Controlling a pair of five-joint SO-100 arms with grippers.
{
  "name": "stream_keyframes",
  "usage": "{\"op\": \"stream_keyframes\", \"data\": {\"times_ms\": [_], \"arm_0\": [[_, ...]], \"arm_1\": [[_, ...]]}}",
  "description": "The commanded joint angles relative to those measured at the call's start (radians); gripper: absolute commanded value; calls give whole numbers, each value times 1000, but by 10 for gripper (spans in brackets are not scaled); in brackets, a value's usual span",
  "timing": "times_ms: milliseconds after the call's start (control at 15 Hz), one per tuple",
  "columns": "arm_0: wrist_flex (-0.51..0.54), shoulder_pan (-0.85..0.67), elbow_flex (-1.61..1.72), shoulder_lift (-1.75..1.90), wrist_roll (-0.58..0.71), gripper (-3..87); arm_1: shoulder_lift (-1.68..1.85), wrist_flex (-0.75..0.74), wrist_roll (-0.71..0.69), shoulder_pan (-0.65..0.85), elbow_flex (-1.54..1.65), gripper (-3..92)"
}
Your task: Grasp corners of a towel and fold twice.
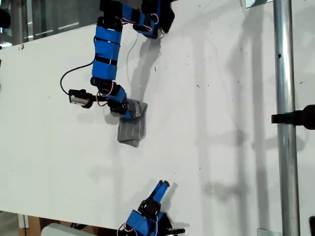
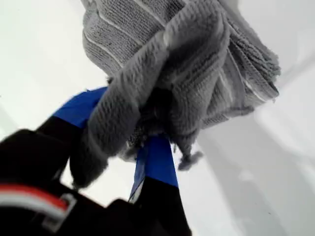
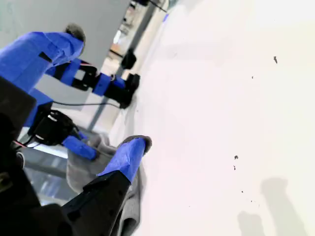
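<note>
Our first gripper [image 1: 129, 111] is clamped on a bunched edge of the towel [image 1: 133, 129], which lies folded small on the table [image 1: 221, 98] left of centre in the exterior view. Our second gripper [image 1: 161, 189] hangs at that view's near edge, fingers spread and holding nothing. The cloth looks soft and limp (it droops over the jaws), so we judge it best pinched at a corner.

You see the towel [image 1: 133, 128] as a small grey bundle with thin pale stripes, folded over itself into a narrow upright oblong left of centre in the exterior view. Its lower part lies on the table [image 1: 221, 123]; up close its upper end [image 2: 182, 64] is bunched into thick, rumpled folds.
</note>
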Motion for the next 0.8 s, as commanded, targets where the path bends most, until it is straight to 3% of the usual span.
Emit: {"op": "stream_keyframes", "data": {"times_ms": [0,200,400,467,667,733], "arm_0": [[-18,5,-6,6,-12,352],[-21,-2,-3,6,-8,352],[-35,-14,18,6,-6,331],[-43,-26,49,6,-23,319],[-86,-52,175,8,-95,302],[-91,-60,195,8,-106,294]], "arm_1": [[87,-41,-9,2,-58,252],[204,-216,-17,28,20,175],[311,-267,-26,46,38,147],[390,-239,-48,40,78,142],[758,-72,-35,-8,383,-2],[916,-14,6,-38,546,-2]]}}
